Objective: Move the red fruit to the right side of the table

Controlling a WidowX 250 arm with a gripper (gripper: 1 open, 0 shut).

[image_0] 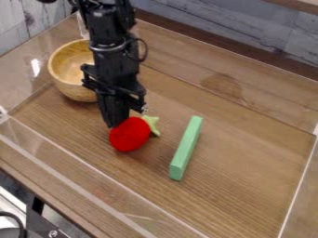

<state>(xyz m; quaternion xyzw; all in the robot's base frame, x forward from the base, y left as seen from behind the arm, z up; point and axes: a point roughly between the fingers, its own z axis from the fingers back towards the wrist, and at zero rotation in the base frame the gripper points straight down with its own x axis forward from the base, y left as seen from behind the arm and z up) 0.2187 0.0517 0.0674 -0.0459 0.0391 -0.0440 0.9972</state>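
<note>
The hand (119,115) is pointing straight down, fingers closed, just above the red fruit (132,137), which is sitting on the table (243,181) near a green bar (187,147).
</note>
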